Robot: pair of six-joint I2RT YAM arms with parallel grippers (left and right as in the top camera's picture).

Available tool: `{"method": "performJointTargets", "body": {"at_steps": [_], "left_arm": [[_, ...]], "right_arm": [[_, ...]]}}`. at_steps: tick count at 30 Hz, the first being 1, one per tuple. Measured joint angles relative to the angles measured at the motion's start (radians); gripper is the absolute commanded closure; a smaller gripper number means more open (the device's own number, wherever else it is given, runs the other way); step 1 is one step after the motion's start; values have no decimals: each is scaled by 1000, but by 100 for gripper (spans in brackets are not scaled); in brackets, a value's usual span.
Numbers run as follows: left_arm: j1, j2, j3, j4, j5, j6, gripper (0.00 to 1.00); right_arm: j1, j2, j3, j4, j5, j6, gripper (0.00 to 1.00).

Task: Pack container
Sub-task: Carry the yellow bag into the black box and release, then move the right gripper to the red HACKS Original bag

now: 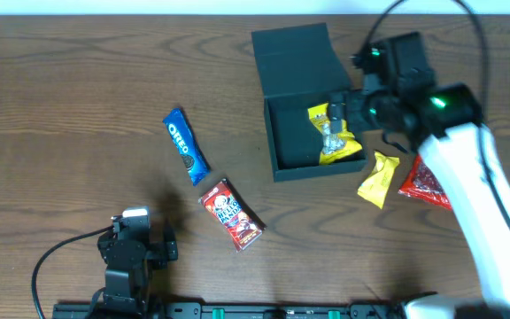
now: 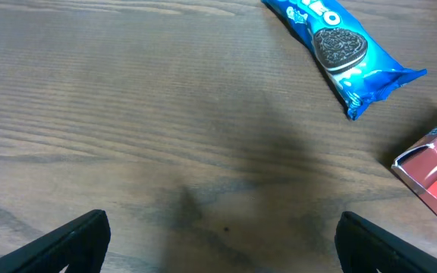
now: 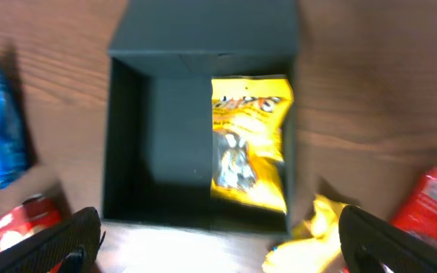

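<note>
The container is a dark teal box with its flap lid standing open at the back. A yellow snack packet lies inside against its right wall. My right gripper hovers over that side of the box, open, with nothing between its fingers. In the right wrist view the container and the yellow packet lie below the open right gripper. My left gripper rests near the front left, open and empty. In the left wrist view the left gripper stands over bare wood.
A second yellow packet and a red packet lie just right of the box. A blue Oreo packet and another red packet lie left of it, the Oreo packet ahead of the left gripper.
</note>
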Motion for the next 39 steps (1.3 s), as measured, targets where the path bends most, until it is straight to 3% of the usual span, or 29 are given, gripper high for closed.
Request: {"method": "performJointTargets", "body": {"at_steps": [4,9,19,24,30,39], "left_arm": [[0,0,0,0,0,0,4],[0,0,0,0,0,0,4],[0,0,0,0,0,0,4],[0,0,0,0,0,0,4],[0,0,0,0,0,0,4],[0,0,0,0,0,0,4]], "right_arm": [[-10,-105,3,-160,122,95,1],[-80,-137,-58,-225,174,207,1],[-294,-221,-473,-84,194,418,1],[-401,-223,-587,65,178,380,1],[-547,-185,-603,176,136,292,1],[-578,2,-603,344,39,155,1]]}}
